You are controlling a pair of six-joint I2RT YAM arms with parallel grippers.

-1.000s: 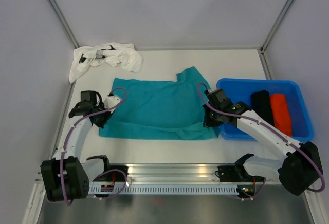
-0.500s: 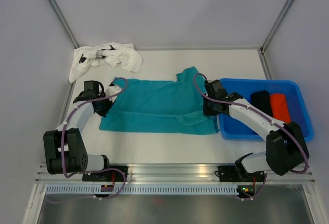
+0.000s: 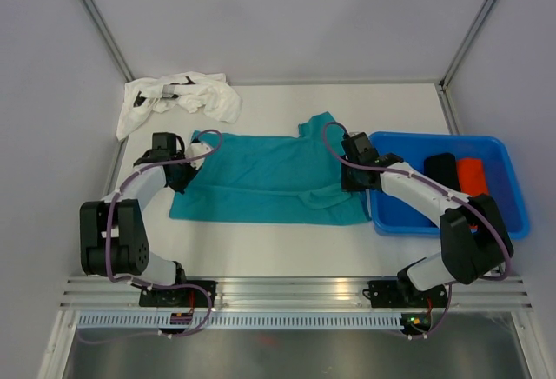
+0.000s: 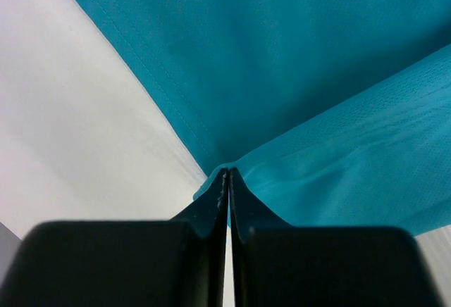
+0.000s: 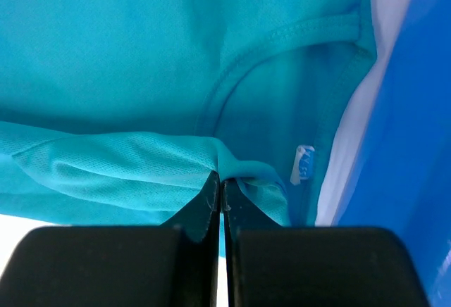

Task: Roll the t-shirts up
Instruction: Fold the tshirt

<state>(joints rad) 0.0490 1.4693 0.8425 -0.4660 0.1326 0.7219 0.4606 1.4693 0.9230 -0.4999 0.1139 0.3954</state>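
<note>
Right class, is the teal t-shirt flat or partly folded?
Partly folded: left claw and right claw each pinch a layer doubled over the teal t-shirt.

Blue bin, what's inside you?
A black roll and an orange-red roll lie side by side. The right arm reaches over the blue bin, hiding their near ends.

A spread t-shirt (image 3: pixel 269 179) lies flat at the centre of the desk (image 3: pixel 278 253). A crumpled t-shirt (image 3: pixel 187 96) sits behind it in the far-left corner, apart from it. A bin (image 3: pixel 434 227) stands just right of the spread t-shirt and holds a left roll (image 3: pixel 441 173) beside a right roll (image 3: pixel 473 189). The left tool (image 4: pixel 227 177) is at the spread t-shirt's left edge. The right tool (image 5: pixel 220 180) is at its right edge.
</note>
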